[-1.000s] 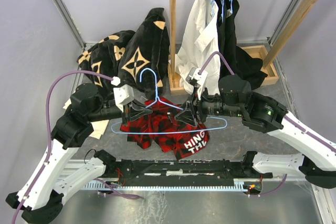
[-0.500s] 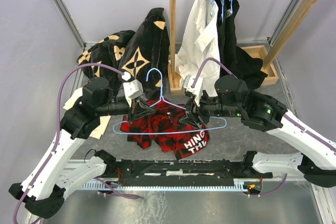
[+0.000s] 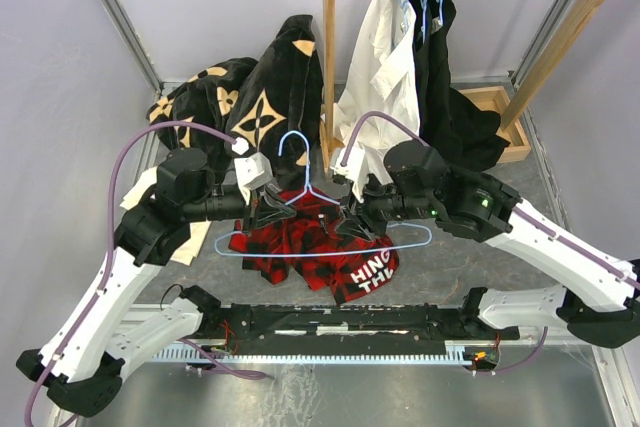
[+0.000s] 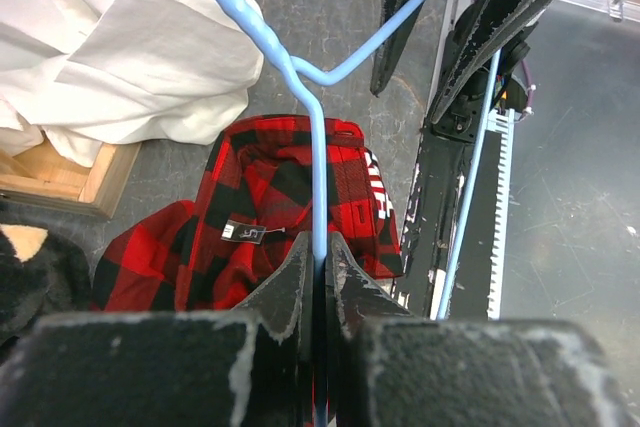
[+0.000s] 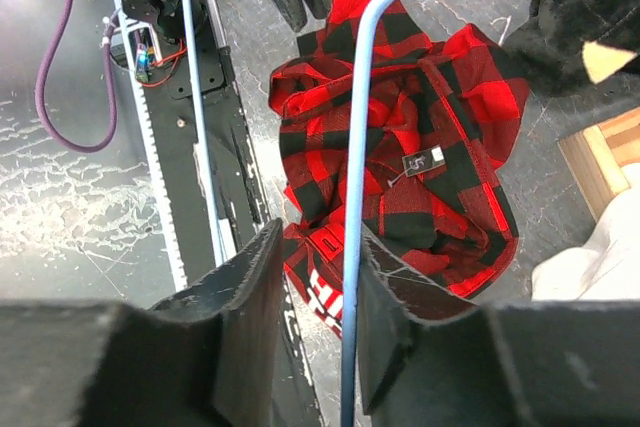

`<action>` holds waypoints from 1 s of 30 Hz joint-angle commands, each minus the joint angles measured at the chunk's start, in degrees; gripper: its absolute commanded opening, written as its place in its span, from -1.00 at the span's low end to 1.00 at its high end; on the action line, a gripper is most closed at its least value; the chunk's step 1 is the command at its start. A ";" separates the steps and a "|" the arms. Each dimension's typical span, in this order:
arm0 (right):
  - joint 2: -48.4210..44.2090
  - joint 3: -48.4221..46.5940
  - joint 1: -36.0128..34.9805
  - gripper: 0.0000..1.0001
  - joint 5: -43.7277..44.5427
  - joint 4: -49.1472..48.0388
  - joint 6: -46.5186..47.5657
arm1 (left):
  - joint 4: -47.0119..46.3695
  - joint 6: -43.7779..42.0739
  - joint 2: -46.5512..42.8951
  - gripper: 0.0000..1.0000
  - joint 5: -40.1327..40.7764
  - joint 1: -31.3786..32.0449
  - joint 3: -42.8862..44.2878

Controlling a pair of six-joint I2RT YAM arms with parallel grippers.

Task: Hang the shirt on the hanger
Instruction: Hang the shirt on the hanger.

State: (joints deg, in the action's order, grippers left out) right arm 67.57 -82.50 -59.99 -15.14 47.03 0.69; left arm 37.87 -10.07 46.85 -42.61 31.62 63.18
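Hanger [image 3: 305, 187]: light-blue wire, held above the shirt; long axis left to right, at centre of the top view.
Left gripper [image 4: 318, 252]: clamped on one sloping wire.
Right gripper [image 5: 318, 232]: fingers apart, the other sloping wire passes between them, unpinched.
Shirt [image 3: 300, 247]: plaid, crumpled on the surface [image 3: 470, 267], directly below both grippers.
Judgement: the right gripper is not free, so it can't go down for the shirt.

Top view looks down from high behind, wide. Wrist views look down close, facing each other; all share shirt [image 4: 250, 197] and hanger [image 4: 318, 187].
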 commanded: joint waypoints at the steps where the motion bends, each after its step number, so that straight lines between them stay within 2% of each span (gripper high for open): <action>1: 0.64 -3.36 -0.30 -0.09 2.80 -3.35 -5.59 | -0.95 -1.04 -1.65 -0.95 -0.62 -0.03 1.38; 3: 1.42 -4.60 -0.23 0.00 2.93 -3.11 -9.06 | -0.86 -1.50 -2.13 -0.95 -0.55 -0.05 1.50; 6: 2.40 -6.24 -0.02 0.03 -1.74 -2.93 -12.73 | -0.87 -2.16 -2.84 -0.95 -0.47 -0.05 1.68; 11: 3.12 -7.69 0.20 0.01 -6.73 -3.18 -16.58 | -0.87 -1.99 -2.92 -0.95 -1.25 -0.02 1.77; 14: 2.93 -7.78 0.22 -0.07 -7.95 -3.36 -17.72 | -0.77 -1.62 -3.20 -0.95 -1.51 -0.02 1.74; 19: 2.21 -7.50 0.32 -0.32 -8.07 -3.78 -18.58 | -0.77 -1.09 -3.91 -0.95 -1.15 -0.04 1.82; 21: 1.65 -7.08 0.37 -0.50 -8.07 -4.53 -18.86 | -0.86 -0.77 -3.77 -0.95 -0.90 -0.06 1.77; 24: 0.61 -5.82 0.31 -0.90 -5.61 -5.57 -18.80 | -1.33 -0.29 -3.40 -0.94 -0.78 -0.05 1.61; 25: 0.17 -5.34 0.31 -1.00 -3.48 -5.60 -18.79 | -1.68 0.15 -3.41 -0.89 -0.44 -0.01 1.48; 27: -0.63 -4.38 0.32 -1.00 -0.60 -5.53 -18.43 | -2.62 0.86 -3.37 -0.71 0.33 -0.05 1.13; 30: -1.68 -3.41 0.31 -1.00 3.13 -4.72 -17.01 | -4.84 3.81 -3.45 -0.20 4.86 -0.04 0.50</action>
State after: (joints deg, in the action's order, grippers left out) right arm 69.08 -86.54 -59.70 -17.96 44.58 -17.69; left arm 36.95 -9.80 43.51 -42.94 31.62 63.18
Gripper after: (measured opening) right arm 0.027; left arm 0.279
